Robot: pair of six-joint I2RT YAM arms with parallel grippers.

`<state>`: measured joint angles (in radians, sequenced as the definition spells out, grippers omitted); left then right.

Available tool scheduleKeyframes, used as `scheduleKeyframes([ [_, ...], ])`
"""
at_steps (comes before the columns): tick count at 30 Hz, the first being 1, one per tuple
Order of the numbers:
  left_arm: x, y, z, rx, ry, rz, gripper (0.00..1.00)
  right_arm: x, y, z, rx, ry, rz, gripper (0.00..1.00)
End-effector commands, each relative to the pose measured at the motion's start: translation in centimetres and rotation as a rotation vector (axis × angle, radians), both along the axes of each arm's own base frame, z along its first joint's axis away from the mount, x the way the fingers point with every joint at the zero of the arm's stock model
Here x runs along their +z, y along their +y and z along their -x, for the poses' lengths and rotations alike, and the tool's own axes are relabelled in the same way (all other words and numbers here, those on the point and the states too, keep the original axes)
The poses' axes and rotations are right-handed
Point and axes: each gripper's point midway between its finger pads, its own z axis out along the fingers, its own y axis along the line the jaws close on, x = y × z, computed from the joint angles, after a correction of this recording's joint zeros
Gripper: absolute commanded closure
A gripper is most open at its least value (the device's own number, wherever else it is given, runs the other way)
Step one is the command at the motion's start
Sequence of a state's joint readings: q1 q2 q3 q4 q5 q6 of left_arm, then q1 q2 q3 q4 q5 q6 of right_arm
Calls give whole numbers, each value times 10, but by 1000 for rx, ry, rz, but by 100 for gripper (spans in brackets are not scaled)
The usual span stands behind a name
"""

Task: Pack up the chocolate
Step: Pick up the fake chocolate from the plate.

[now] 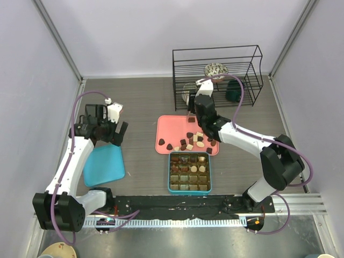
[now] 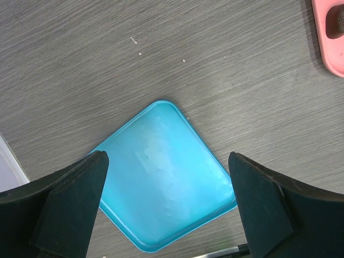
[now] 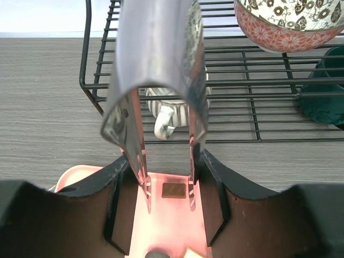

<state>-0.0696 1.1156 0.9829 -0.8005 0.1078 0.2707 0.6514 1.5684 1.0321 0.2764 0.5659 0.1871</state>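
Loose chocolate pieces, dark, brown and cream, lie on the pink tray. More lie in some of the brown compartments of the teal box in front of it. My right gripper is shut on silver tongs, whose two tips stand slightly apart on either side of a brown square chocolate lying on the pink tray. Whether the tips touch it I cannot tell. My left gripper hangs wide open and empty above the teal lid.
Behind the tray stands a black wire rack with a patterned bowl on top, and a striped mug and a dark green cup under it. The teal lid lies at the left. Grey walls close both sides.
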Motion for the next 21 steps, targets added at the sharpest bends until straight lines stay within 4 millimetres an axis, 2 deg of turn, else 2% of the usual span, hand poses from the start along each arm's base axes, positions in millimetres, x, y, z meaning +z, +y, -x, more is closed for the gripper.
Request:
scheduleKeyframes([
  [1, 8, -3, -3, -26, -53, 9, 0, 5, -4, -6, -44, -37, -23, 50],
  [21, 14, -4, -4, -45, -66, 6, 0, -27, 2, -19, -47, -38, -14, 50],
])
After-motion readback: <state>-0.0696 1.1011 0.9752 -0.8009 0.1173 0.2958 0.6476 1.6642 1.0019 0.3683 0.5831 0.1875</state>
